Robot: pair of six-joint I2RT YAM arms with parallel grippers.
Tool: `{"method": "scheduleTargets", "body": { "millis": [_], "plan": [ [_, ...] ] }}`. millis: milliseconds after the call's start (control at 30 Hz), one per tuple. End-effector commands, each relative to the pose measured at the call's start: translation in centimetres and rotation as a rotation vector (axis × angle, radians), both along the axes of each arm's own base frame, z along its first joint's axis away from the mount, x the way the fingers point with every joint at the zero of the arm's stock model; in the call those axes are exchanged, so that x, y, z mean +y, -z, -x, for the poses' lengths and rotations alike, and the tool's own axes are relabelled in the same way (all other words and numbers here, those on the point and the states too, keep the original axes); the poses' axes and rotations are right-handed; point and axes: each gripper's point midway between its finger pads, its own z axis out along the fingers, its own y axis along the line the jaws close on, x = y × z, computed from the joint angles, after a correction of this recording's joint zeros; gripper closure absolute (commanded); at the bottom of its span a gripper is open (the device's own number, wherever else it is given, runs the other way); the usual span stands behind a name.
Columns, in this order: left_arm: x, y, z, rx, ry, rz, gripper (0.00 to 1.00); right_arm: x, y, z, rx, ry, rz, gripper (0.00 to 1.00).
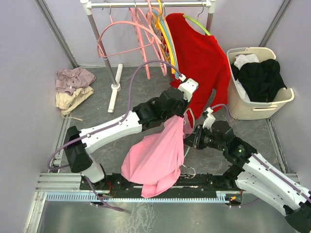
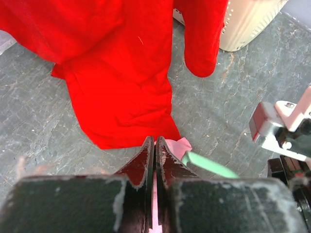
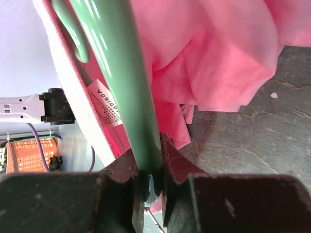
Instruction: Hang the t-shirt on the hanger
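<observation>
My left gripper (image 2: 154, 144) is clamped on a pinch of the pink t-shirt (image 1: 158, 155), which hangs from it above the tabletop (image 1: 92, 111) between the arms. My right gripper (image 3: 154, 155) is closed around the mint-green hanger (image 3: 127, 82), right against the shirt's folds.

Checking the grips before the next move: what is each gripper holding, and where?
Left gripper pinches the t-shirt by fabric at its top; right gripper clamps the hanger by its green bar.
</observation>
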Motion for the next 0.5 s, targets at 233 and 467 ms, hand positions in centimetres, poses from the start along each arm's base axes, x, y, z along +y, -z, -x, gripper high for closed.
{"method": "scheduleTargets", "body": {
  "millis": [233, 467],
  "plan": [
    [-2.4, -6.3, -1.5, -0.107, 0.028, 0.156, 0.97, 2.2, -2.5, 1.2, -0.024, -0.154, -0.057, 0.99],
    [-3.1, -6.4, -1.4, -0.105, 0.057, 0.158, 0.97, 2.7, -2.8, 1.1, -0.032, -0.169, -0.054, 0.99]
  ]
}}
